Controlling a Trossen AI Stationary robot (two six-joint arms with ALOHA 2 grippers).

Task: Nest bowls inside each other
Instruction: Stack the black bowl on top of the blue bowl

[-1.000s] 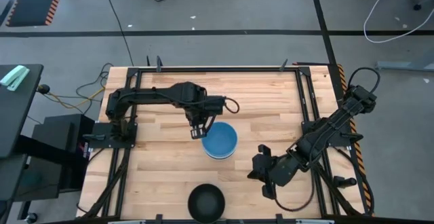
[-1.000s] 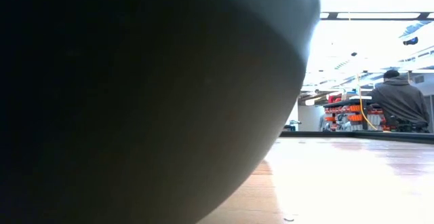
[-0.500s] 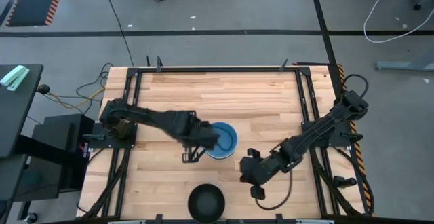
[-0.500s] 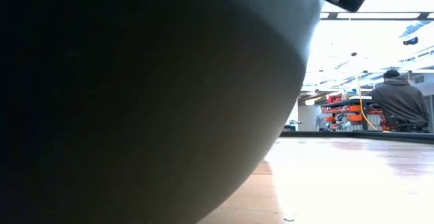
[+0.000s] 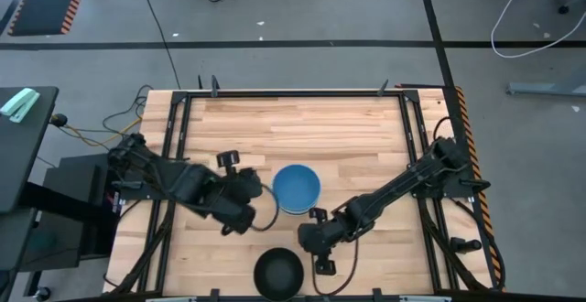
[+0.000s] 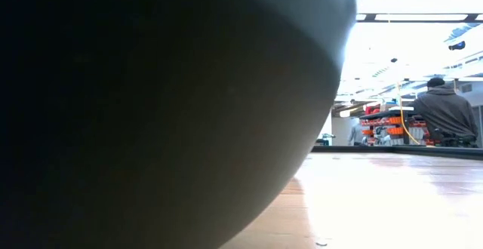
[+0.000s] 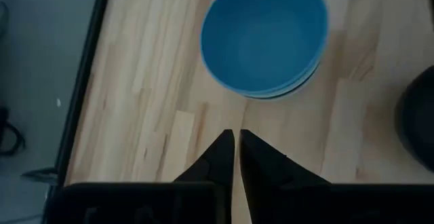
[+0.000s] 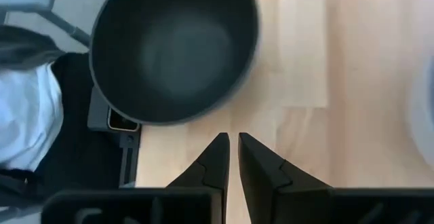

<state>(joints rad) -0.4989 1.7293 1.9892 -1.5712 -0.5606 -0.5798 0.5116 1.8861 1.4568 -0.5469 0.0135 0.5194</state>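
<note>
left gripper (image 7: 235, 137): nearly closed, empty, beside round blue bowl stack (image 5: 297, 188) | right gripper (image 8: 231, 140): nearly closed, empty, beside round black bowl (image 5: 277, 273)

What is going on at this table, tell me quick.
Two dark robot arms are nesting bowls. A round blue bowl sits mid-table on top of at least one other bowl, and a round black bowl stands alone at the table's near edge. The left gripper hovers beside the blue bowl, jaws nearly together and empty. The right gripper hangs next to the black bowl, also holding nothing, jaws narrowly apart.
</note>
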